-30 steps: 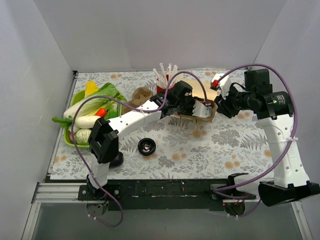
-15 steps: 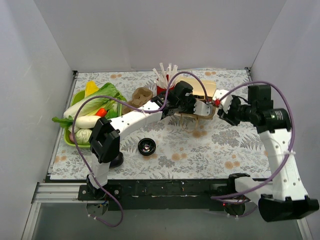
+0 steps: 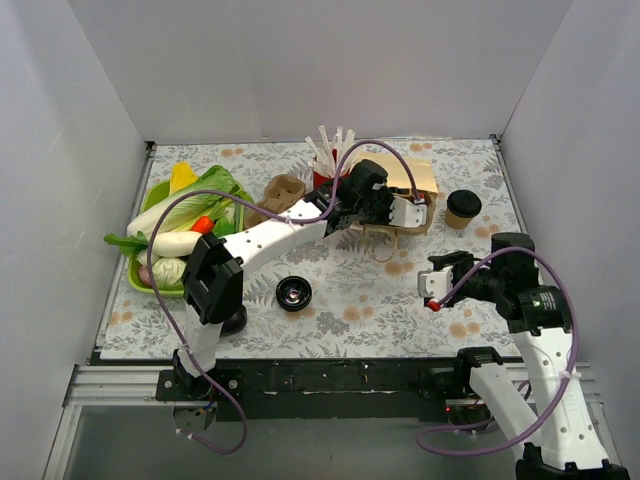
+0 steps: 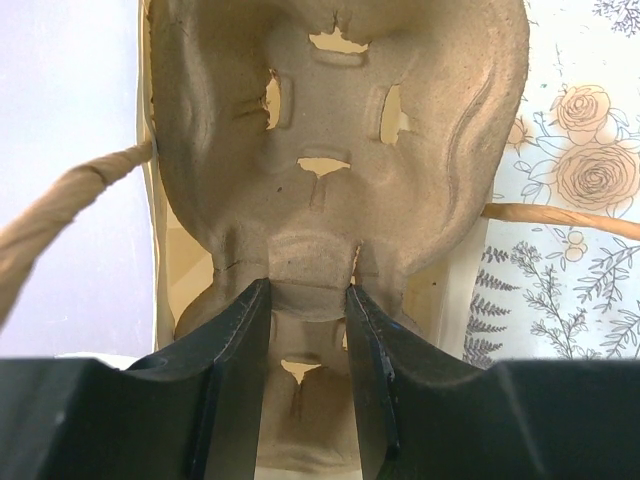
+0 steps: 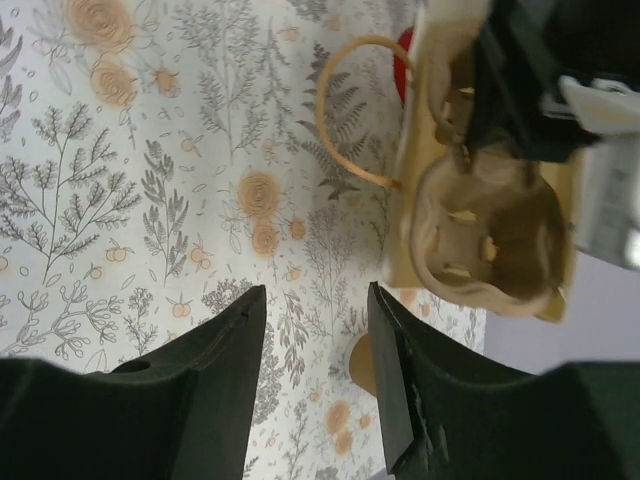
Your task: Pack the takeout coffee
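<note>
Tan kraft, the takeout coffee (image 3: 463, 208) stands on the surface (image 3: 350, 300) just right of the paper bag (image 3: 420, 178). Left wrist: the left claw (image 4: 307, 290) pinches the ridge of the pulp carrier (image 4: 340, 150). Right wrist: the right claw (image 5: 315, 290) is part open and empty. I think the carrier must be level when seated.

takeout coffee (image 3: 462, 209): tan kraft paper side, matt; dark top.
cup carrier (image 4: 340, 150): beige moulded pulp, rough, fibrous, matt, with torn-edged slots.
paper bag (image 3: 418, 177): tan kraft paper, matt.
bag handle (image 4: 60, 215): twisted paper cord, coarse.
table cover (image 3: 350, 300): flat, matt, printed with flowers and ferns.
left gripper (image 4: 307, 290): black plastic fingers, smooth, with a faint sheen.
right gripper (image 5: 317, 290): the same smooth black plastic.
tray (image 3: 140, 275): green plastic.
</note>
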